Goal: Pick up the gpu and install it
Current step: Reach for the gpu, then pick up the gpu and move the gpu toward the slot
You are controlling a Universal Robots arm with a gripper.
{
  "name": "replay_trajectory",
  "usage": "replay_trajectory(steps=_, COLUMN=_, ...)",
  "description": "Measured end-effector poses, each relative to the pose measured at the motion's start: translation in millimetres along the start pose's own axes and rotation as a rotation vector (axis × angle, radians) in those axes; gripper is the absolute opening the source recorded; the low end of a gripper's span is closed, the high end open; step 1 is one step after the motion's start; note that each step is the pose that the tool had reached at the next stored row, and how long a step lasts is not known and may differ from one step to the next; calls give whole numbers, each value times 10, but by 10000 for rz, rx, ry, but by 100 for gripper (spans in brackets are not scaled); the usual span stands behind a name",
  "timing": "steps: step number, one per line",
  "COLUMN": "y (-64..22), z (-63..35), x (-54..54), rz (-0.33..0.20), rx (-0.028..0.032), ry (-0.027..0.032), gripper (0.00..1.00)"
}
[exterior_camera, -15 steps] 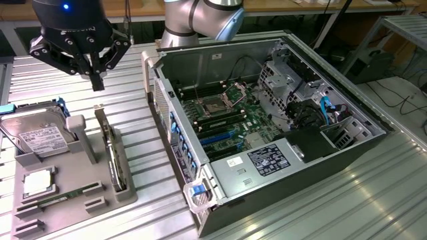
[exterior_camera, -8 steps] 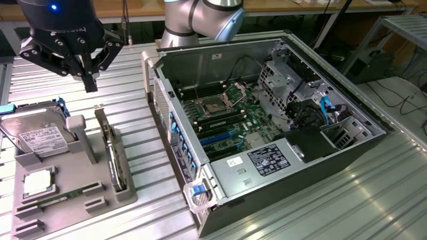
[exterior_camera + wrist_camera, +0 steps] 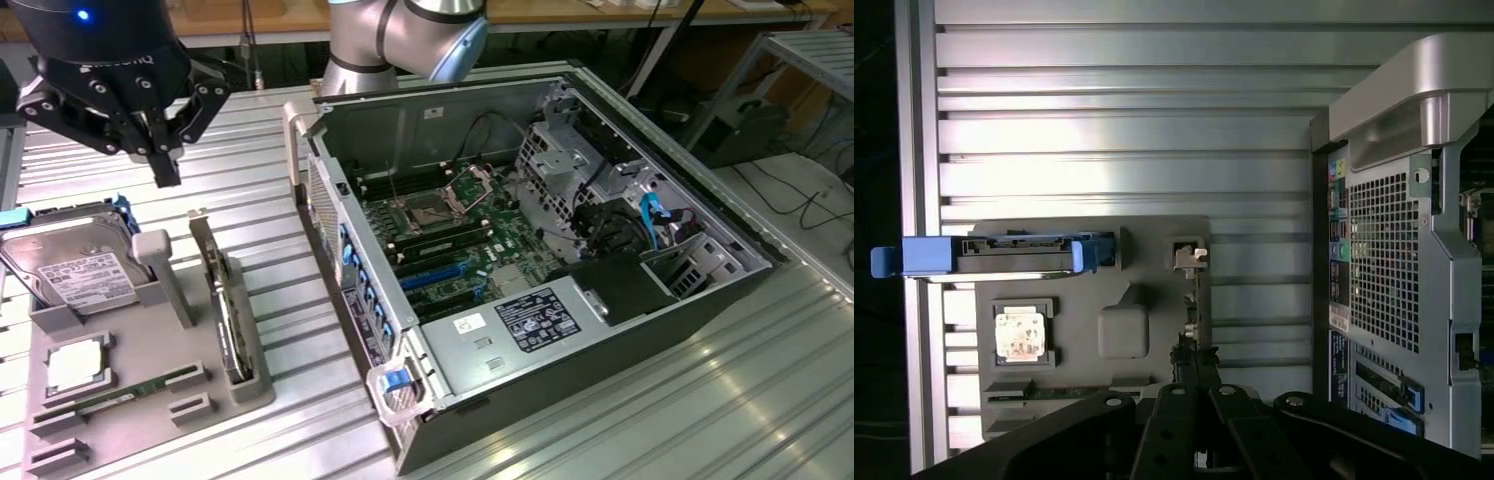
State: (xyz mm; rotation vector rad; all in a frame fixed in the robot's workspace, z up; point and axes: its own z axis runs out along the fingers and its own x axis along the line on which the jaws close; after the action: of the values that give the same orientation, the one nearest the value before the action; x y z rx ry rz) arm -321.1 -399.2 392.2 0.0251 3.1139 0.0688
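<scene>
On the grey tray (image 3: 140, 335), which lies on the ribbed surface (image 3: 267, 130), the gpu (image 3: 230, 310) stands on edge in a slot along the tray's side nearest the open computer case (image 3: 534, 270). Nothing touches it. The hard drive (image 3: 78, 262) sits at the tray's opposite side. Above the tray hangs the claw (image 3: 166, 178), pressed together and empty. If it descended unspread it would likely strike the card's thin top edge. Off-centre, it could tilt the card in its slot.
</scene>
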Motion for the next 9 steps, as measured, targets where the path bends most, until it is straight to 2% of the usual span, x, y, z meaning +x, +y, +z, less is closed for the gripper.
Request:
replay_trajectory(steps=4, y=-1, z=-1, x=52, rz=0, rx=0, ry=1, gripper=11)
replay_trajectory(steps=9, y=-1, z=-1, x=57, rz=0, rx=-1, ry=0, gripper=11)
